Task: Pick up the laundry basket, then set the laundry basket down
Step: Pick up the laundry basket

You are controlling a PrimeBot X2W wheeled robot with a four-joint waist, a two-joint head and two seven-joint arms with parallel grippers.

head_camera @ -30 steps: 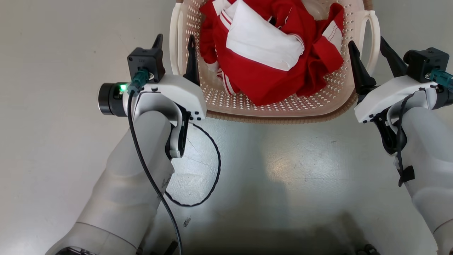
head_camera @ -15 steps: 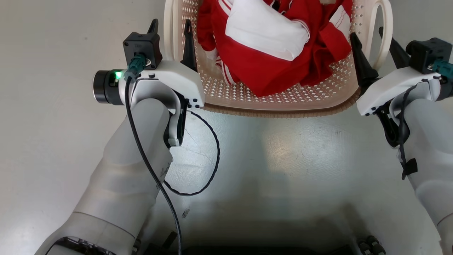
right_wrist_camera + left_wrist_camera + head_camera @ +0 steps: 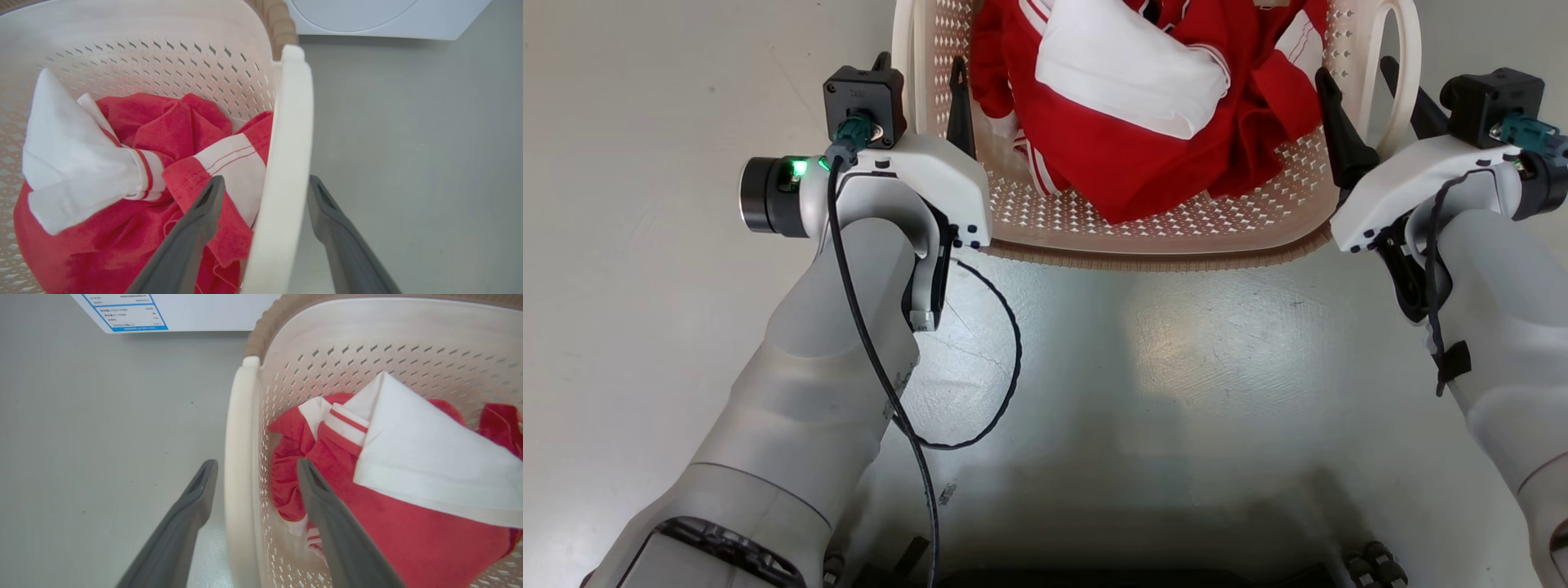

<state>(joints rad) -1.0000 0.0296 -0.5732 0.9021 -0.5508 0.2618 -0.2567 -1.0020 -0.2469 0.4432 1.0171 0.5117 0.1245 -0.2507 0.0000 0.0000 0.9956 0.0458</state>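
Left pincer (image 3: 256, 465) is spread, straddling the left loop handle (image 3: 239, 457), one finger inside the laundry basket (image 3: 1143, 253) and one outside. The right pincer (image 3: 265, 181) straddles the right loop handle (image 3: 290, 143) the same way, nothing pinched yet. The basket sits on the floor (image 3: 1217, 367) between both arms, holding red and white clothes (image 3: 1143, 155). It is probably light and stiff. The handles look smooth, so grip both mid-loop and lift evenly.

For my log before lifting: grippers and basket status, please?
Left gripper open, right gripper open, each astride a white loop handle. Cream perforated plastic laundry basket not gripped. Red-and-white clothes beside inner fingers.
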